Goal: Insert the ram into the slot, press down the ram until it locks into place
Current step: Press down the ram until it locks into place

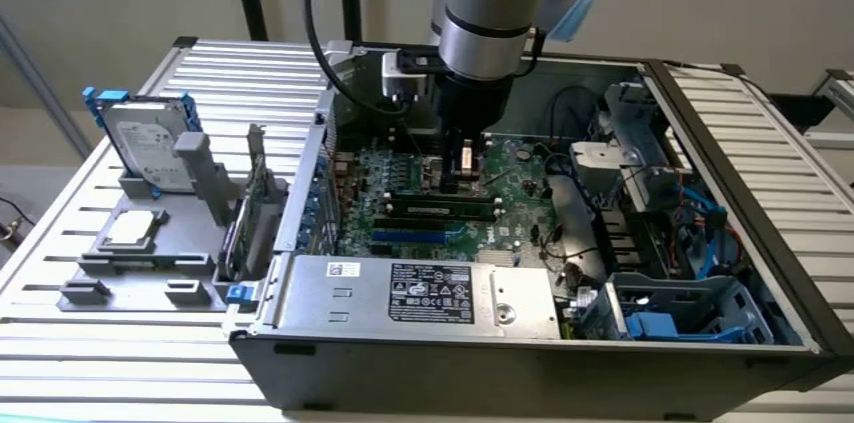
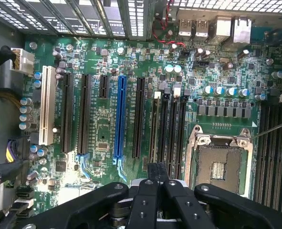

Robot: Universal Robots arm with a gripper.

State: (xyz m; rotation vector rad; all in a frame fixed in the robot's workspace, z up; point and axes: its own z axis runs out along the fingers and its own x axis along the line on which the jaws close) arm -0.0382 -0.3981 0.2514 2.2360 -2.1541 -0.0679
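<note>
Exterior view: the gripper (image 1: 463, 171) hangs low inside the open PC case (image 1: 534, 358), w/ case walls close on both sides and cables crowding the exterior view's right. I see the ram (image 1: 438, 207) standing on edge in a black slot (image 1: 441, 216) just in front of the gripper, but can't tell if it's latched. Wrist view: pincer closed, fingertips (image 2: 152, 172) pressed together over the green motherboard (image 2: 102, 129) beside 4 parallel black sockets (image 2: 172, 129); the case sits on a ribbed metal table (image 1: 80, 343).

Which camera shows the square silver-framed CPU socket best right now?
The wrist view: the square silver-framed CPU socket lies open to it, frame and contact field plain, just beyond the gripper. In the exterior view the arm and gripper stand over that part of the motherboard.
</note>
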